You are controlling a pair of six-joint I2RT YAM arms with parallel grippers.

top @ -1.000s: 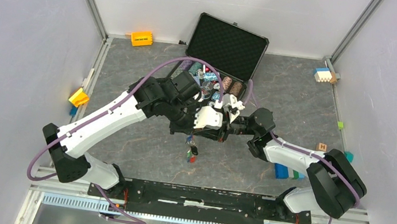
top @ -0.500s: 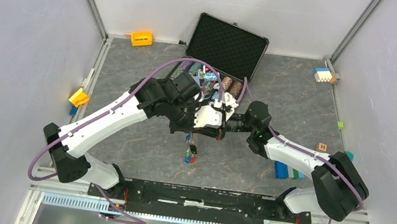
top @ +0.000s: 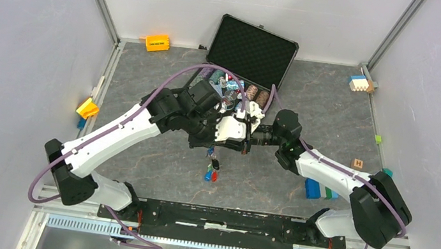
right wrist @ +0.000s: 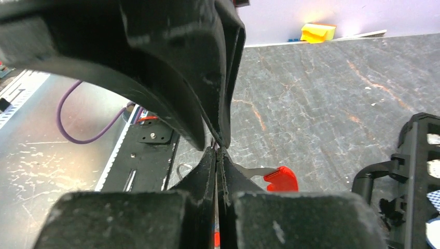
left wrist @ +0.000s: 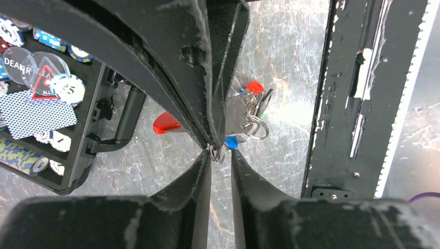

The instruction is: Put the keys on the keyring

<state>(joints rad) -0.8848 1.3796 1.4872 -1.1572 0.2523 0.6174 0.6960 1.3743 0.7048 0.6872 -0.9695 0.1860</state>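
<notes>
Where the two sets of jaws meet tip to tip above the desk (top: 262,181), the keyring (left wrist: 215,153) sits right at that meeting spot. The right jaws are pressed tight together and seem to pinch the thin ring wire. The left jaws stand a little apart, with the ring at their tips; I cannot tell if they grip it. The keys (left wrist: 248,115) seem to hang in a bunch just under both tips, long side pointing down, and the red tag (left wrist: 167,124) pokes out beside the right jaws. Both arms are just as near.
</notes>
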